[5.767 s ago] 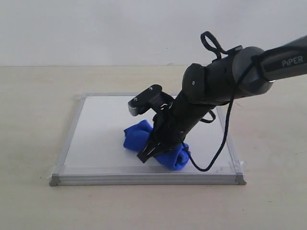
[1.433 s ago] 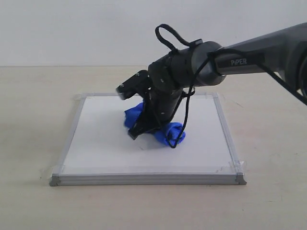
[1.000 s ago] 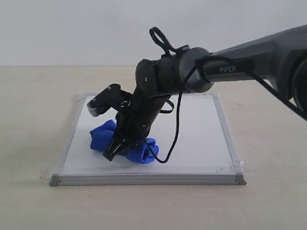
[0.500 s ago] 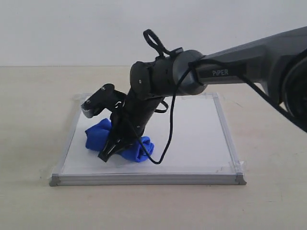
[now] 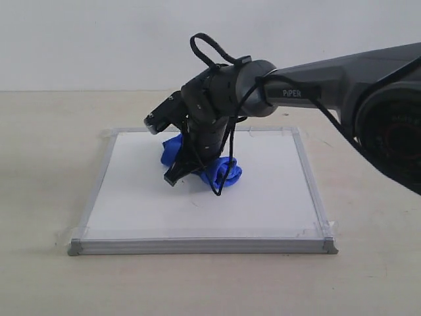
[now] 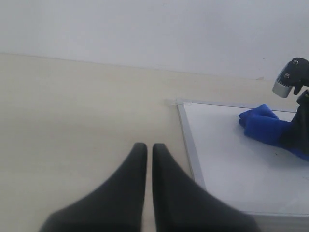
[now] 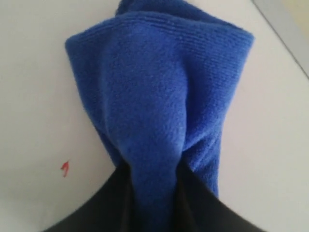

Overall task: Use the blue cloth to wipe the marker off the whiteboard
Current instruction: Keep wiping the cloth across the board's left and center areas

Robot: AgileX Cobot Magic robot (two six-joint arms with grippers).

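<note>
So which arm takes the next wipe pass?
Right. The right gripper clamps the blue cloth on the whiteboard, beside a red marker speck. The left gripper sits shut and empty, off the board.

**Left jaws together beside the whiteboard**

The left gripper (image 6: pixel 146 146) hangs over the beige worktop (image 6: pixel 72 121), its two dark jaws together with only a thin slit between them. Just beside them lies the whiteboard (image 6: pixel 227 159), its silver frame running past the jaws to a taped corner. The blue cloth (image 6: pixel 263 128) sits bunched on the board, well apart from the jaws, with a dark part of the right arm (image 6: pixel 303 123) against it. A white wall (image 6: pixel 145 29) stands behind.
</note>
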